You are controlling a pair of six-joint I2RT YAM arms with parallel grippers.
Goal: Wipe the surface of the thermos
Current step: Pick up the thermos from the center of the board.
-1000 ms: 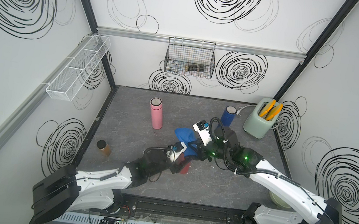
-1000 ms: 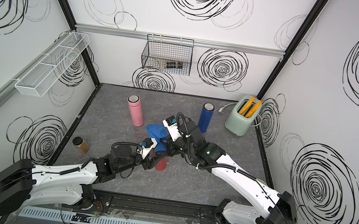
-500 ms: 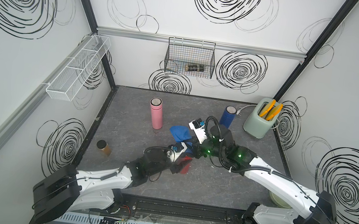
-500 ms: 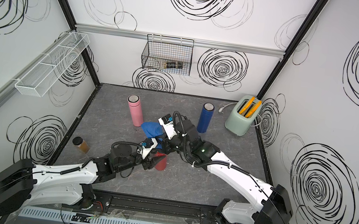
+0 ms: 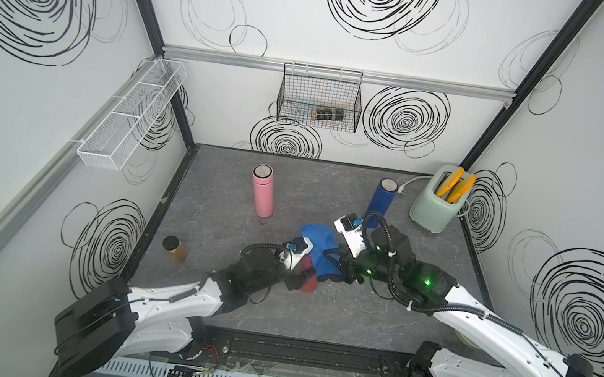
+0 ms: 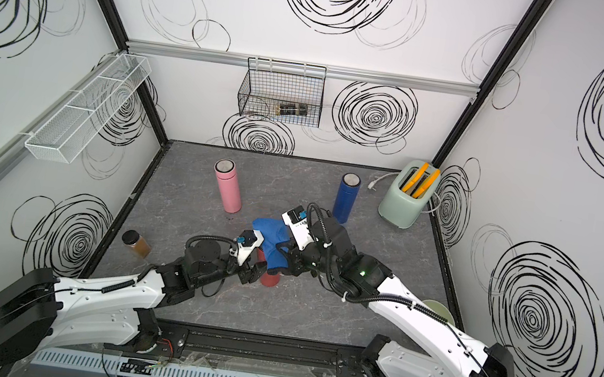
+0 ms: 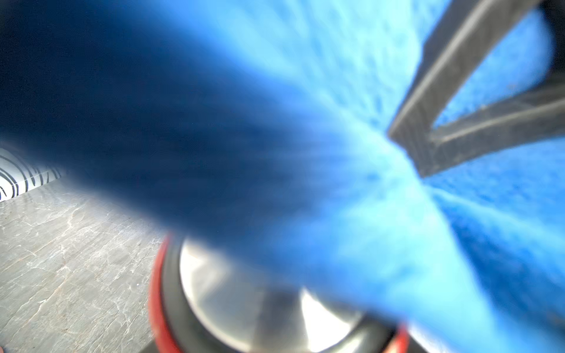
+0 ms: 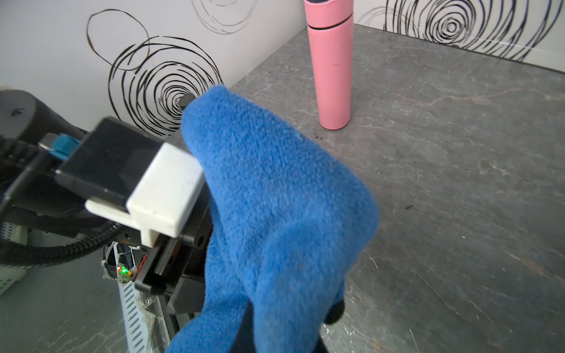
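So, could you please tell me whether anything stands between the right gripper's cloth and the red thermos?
Nothing visible does. The blue cloth, pinched in the right gripper, drapes over the top of the red thermos, which the left gripper holds.

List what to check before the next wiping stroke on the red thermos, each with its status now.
1. Left gripper around the red thermos: ok, jaws on either side of its body, thermos upright.
2. Right gripper shut on the blue cloth: ok.
3. Cloth touching the thermos: ok, it drapes over the top in the left wrist view.
4. Pink thermos and blue thermos out of the way: ok, both stand apart, further back.
5. Left wrist view: not ok, the cloth covers most of it.
6. Marks left on the thermos wall: cannot tell.
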